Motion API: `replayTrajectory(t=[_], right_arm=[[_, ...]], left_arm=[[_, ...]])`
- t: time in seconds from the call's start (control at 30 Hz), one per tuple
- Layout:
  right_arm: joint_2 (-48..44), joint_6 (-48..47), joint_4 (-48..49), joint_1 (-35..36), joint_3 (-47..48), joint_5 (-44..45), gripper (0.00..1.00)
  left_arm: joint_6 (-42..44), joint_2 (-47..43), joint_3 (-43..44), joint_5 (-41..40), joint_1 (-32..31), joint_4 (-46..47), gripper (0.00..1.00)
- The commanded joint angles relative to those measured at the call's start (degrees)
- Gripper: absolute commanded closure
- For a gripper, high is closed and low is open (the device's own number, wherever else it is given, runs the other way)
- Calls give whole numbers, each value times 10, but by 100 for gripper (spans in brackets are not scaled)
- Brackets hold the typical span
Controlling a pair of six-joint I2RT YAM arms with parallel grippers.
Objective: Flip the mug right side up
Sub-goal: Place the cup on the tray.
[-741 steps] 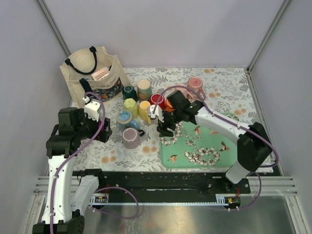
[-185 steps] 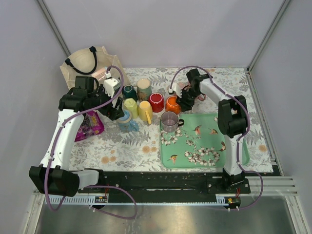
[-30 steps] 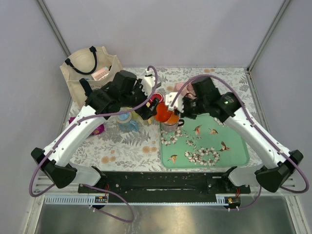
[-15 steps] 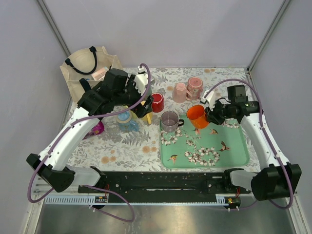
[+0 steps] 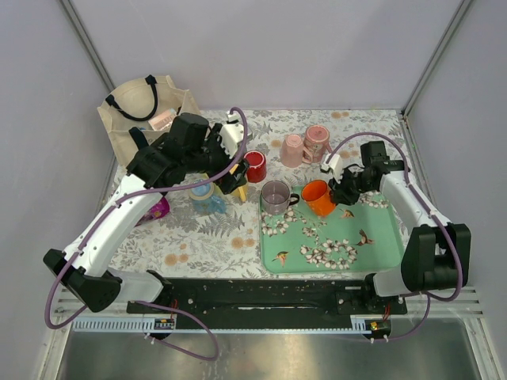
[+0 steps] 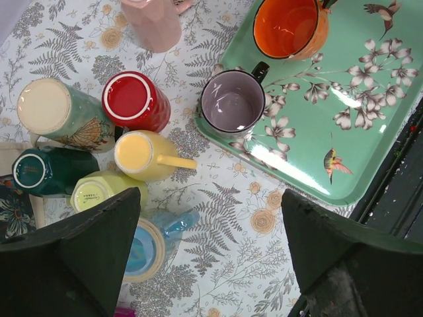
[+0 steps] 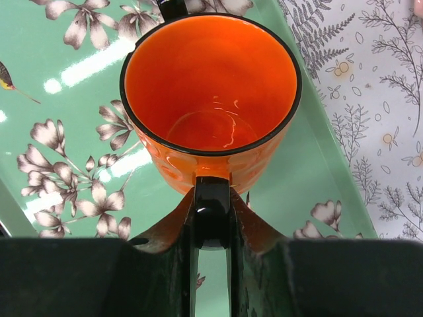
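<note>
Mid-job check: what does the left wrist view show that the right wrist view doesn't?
Left wrist only: the purple mug upright on the green tray, plus the red mug, yellow mug and others grouped on the cloth. Right wrist only: the right fingers clamped on the black handle of the orange mug. Both: the orange mug, mouth up, the tray under it, and some cloth.

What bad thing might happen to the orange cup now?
The right gripper pinches the orange mug only by its thin handle, so the mug might swing or slip. It is close beside the lilac mug on the green tray, so they might knock together.
</note>
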Motion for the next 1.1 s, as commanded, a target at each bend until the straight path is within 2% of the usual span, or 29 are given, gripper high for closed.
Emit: replayTrajectory(t=[0.0,0.17,0.27,0.43,0.57,0.8,0.93,1.03,1.07], right_arm=[[18,-37,30,-3,1,-50,100],[39,-58,19,-3,-6,-44,96],[44,-74,0,-5,-7,-26,90],[41,-104,-35,-9,-22,5,70],[30,-104,-55,-17,-26,16,58],[30,-77,-57,-23,-11,30,51],[13,-54,-97,-27,27,18,44],[-9,-5,-118,-26,50,-10,36],[-11,27,-117,-27,63,-23,34]], left_arm=[[13,-7,-2,13,2,16,10],[14,-11,-10,21,4,17,11],[14,-17,-22,25,6,23,11],[13,-26,-38,33,9,28,11],[20,-35,-47,39,12,29,11],[21,-52,-71,52,30,32,11],[11,-55,-66,53,38,34,10],[-8,-58,-63,59,45,37,6],[-17,-56,-62,60,49,38,1]])
